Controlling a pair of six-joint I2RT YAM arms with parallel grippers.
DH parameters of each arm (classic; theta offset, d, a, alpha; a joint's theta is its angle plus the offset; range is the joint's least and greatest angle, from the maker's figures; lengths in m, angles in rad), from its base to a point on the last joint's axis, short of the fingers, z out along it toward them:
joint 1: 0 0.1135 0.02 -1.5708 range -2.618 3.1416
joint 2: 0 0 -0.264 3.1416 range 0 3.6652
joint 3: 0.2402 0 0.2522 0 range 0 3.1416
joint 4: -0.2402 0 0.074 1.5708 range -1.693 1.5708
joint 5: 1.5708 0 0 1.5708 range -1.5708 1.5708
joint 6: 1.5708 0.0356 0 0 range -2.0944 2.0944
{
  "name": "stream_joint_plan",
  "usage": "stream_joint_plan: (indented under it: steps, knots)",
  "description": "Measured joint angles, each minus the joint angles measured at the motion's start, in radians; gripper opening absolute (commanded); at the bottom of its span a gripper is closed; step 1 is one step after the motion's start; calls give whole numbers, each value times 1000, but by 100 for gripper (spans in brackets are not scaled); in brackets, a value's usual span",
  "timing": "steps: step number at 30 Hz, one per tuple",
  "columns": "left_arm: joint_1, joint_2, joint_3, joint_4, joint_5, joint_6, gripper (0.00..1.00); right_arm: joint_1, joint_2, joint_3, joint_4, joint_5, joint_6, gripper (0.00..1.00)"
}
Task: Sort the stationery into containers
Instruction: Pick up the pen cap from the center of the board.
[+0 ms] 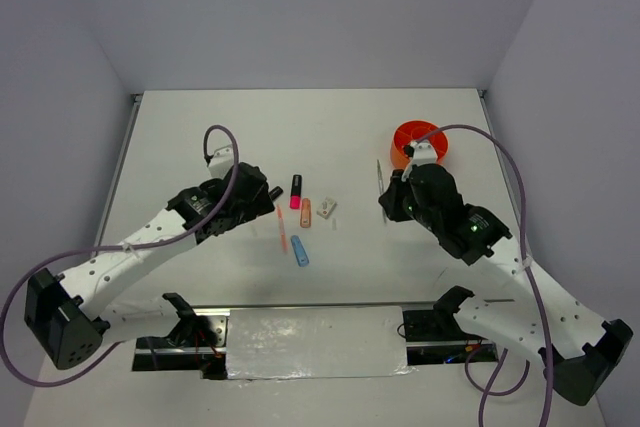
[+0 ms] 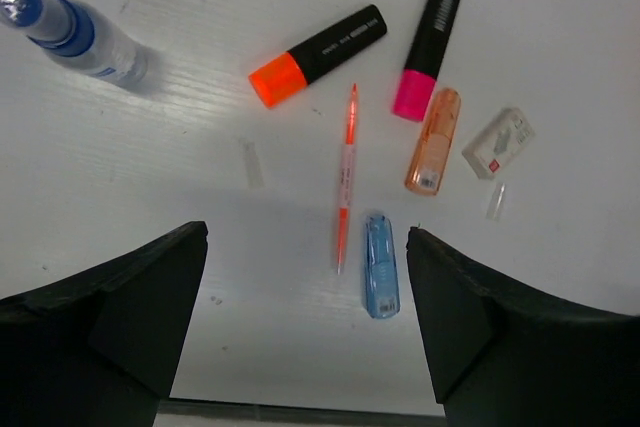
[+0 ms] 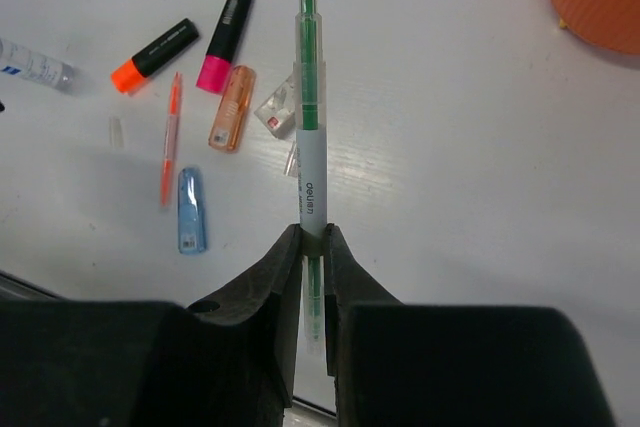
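Top view: the round orange plastic tub [image 1: 418, 141] sits toward the far right corner of the white worktop [image 1: 250, 137]. Left wrist view: the left gripper [image 2: 305, 247], fingers spread, hangs over a thin orange pen [image 2: 345, 182] and a light-blue plastic strip [image 2: 381, 265] at mid-worktop. Right wrist view: the right gripper [image 3: 312, 237] pinches a clear green-tipped pen [image 3: 310, 117]

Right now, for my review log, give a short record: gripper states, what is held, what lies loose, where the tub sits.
left gripper: open, holding nothing
right gripper: shut on green pen
loose on table: orange-tipped highlighter, pink-tipped highlighter, orange pen, peach bar, light-blue strip, white piece, blue-capped bottle
orange tub: beyond the right gripper, contents unclear
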Motion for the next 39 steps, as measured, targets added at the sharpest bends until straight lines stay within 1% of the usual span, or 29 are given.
stream_joint_plan:
  steps: [4,7,9,11,15,19,23,26,31,34,39]
  knots:
    - [3,51,-15,4,-60,-104,90,0,-37,-8,-34,-6,-20,0]
    - [14,115,-32,24,-74,-148,84,0,-47,-15,-43,-13,-32,0]
    - [31,167,-53,47,-69,-166,75,0,-48,-27,-46,-19,-37,0]
    - [55,216,-71,68,-58,-166,71,0,-48,-37,-47,-31,-40,0]
    - [94,285,-86,94,-48,-163,71,2,-49,-41,-48,-52,-43,0]
    - [108,312,-97,128,-24,-160,68,3,-50,-45,-46,-62,-44,0]
    - [111,349,-108,160,5,-159,66,3,-48,-56,-44,-75,-44,0]
    - [111,369,-112,162,22,-161,61,3,-45,-58,-43,-83,-44,0]
    - [111,395,-122,166,28,-165,59,3,-44,-59,-42,-98,-44,0]
    - [111,410,-142,171,35,-165,55,3,-44,-63,-40,-103,-44,0]
    - [111,432,-149,204,41,-164,52,3,-44,-85,-36,-113,-44,0]
